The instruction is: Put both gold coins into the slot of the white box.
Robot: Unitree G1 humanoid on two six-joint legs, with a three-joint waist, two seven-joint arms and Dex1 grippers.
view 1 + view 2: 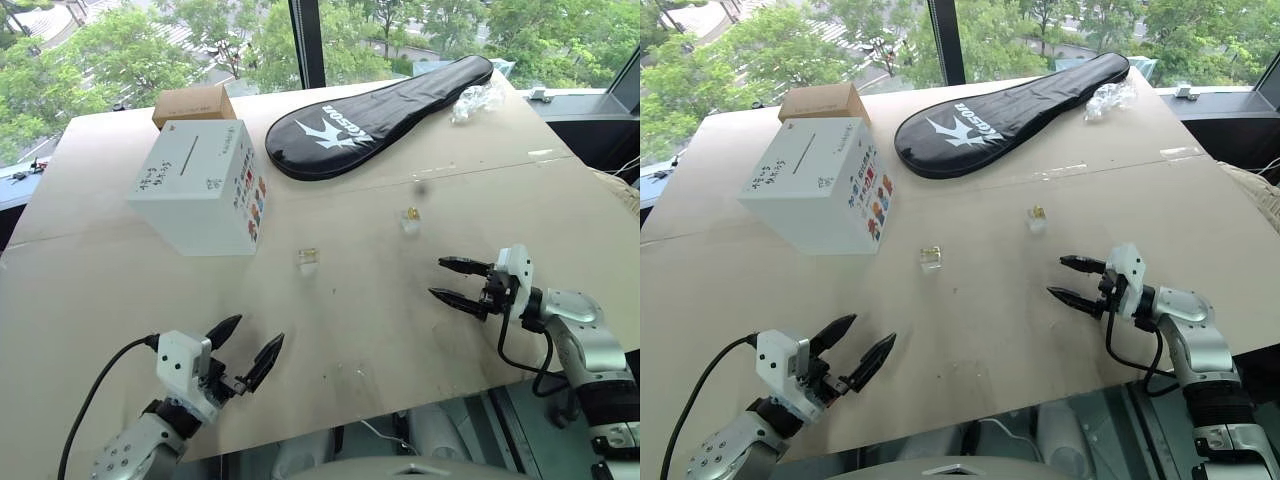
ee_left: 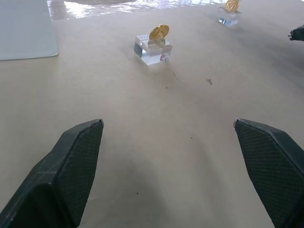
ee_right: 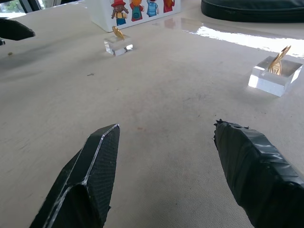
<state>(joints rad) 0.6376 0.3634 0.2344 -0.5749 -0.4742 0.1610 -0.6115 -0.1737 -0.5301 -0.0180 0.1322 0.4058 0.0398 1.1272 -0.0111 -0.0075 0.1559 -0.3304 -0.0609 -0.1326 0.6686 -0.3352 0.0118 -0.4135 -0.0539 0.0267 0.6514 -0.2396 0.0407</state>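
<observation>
The white box (image 1: 200, 185) stands at the table's far left, its thin dark slot (image 1: 188, 154) on the top face and colourful marks on its side. One gold coin (image 2: 159, 32) stands upright in a small clear holder (image 2: 152, 49) at mid table. The other gold coin (image 3: 278, 59) stands in a holder (image 1: 410, 219) further right. My left gripper (image 1: 246, 349) rests open near the front edge, well short of the nearer coin. My right gripper (image 1: 450, 281) is open too, pointing left, just in front of the right-hand coin. Neither holds anything.
A brown cardboard box (image 1: 194, 104) sits behind the white box. A black racket cover (image 1: 375, 113) lies across the back of the table, with crumpled clear plastic (image 1: 477, 99) beside it. Windows run along the far edge.
</observation>
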